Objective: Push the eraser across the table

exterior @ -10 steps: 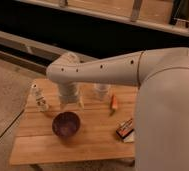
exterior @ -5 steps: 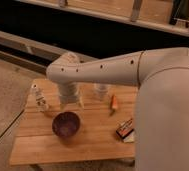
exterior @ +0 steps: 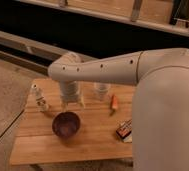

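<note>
The eraser (exterior: 124, 130), a small flat dark block with an orange-red stripe and a white part, lies near the right side of the light-wood table (exterior: 90, 142), partly hidden by my arm's white shell. My gripper (exterior: 73, 104) hangs over the middle back of the table, pointing down, just behind the purple bowl (exterior: 66, 124) and well to the left of the eraser. Its fingers (exterior: 81, 103) stand apart with nothing between them.
A slim orange stick (exterior: 114, 102) lies behind the eraser. A clear cup (exterior: 102, 91) stands at the back edge. A small white bottle-like figure (exterior: 39, 98) stands at the back left. My bulky arm covers the table's right end.
</note>
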{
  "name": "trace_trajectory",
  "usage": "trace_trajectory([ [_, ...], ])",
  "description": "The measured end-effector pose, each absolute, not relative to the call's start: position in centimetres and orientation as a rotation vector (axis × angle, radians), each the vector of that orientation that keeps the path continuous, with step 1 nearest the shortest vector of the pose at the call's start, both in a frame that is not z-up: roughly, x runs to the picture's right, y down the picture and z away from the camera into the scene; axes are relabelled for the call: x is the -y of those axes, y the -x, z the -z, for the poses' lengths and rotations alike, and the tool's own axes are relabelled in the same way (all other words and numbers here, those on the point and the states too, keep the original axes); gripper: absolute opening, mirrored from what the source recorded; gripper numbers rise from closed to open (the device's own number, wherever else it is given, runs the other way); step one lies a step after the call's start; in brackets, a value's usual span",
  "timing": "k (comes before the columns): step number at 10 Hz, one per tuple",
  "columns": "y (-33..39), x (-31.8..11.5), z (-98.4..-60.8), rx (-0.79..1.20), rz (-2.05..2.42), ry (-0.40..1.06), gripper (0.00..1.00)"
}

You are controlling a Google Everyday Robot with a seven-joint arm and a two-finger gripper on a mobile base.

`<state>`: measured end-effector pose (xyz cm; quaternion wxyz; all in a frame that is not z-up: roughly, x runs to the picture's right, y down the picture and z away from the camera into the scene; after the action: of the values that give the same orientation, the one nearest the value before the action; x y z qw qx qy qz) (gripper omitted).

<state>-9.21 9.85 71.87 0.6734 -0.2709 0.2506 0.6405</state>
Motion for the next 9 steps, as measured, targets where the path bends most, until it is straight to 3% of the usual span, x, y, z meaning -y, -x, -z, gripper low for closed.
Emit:
trace_trajectory([
  [9, 7.9, -8.0, -74.5, -0.563, -1.456, 0.657, 0.65],
])
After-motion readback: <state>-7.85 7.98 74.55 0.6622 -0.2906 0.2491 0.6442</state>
